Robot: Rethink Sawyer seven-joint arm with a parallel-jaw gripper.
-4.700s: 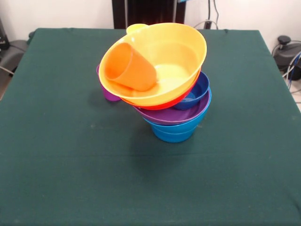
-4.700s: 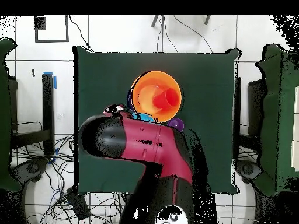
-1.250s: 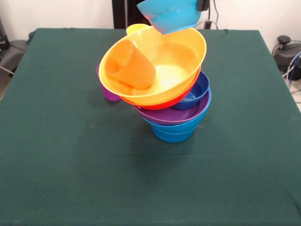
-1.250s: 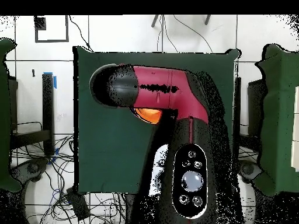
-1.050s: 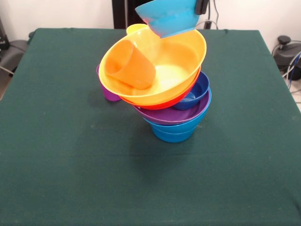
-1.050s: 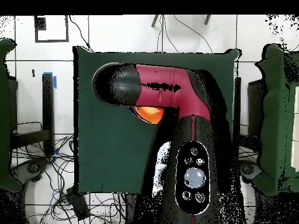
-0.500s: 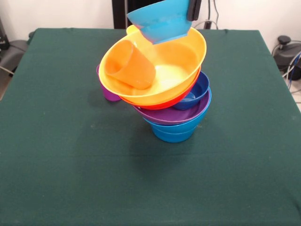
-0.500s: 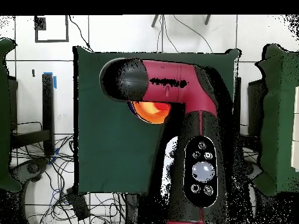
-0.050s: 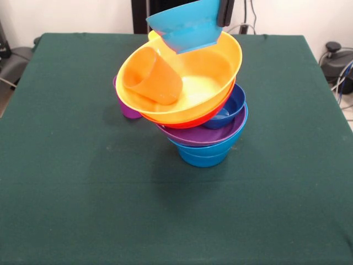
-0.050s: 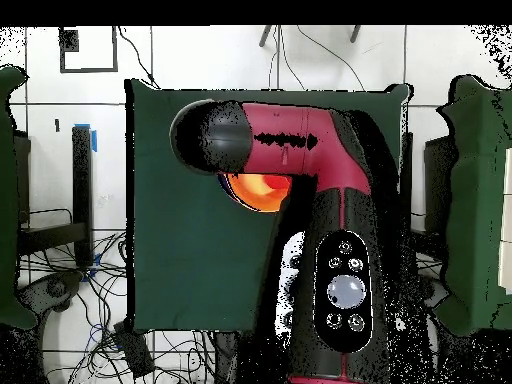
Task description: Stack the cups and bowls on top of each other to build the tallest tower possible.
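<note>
Gripper (image 9: 223, 12) at the top edge: your jaws pinch the rim of a small glossy cyan plastic bowl (image 9: 187, 27), tilted, hanging just below them over the large yellow bowl (image 9: 212, 69) topping the lopsided tower (image 9: 207, 132).

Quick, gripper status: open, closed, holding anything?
Gripper: closed on the rim of the cyan bowl, held tilted above the yellow bowl.

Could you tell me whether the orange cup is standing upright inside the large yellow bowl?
No, the orange cup lies tipped on its side against the inner wall of the large yellow bowl, its mouth facing left.
</note>
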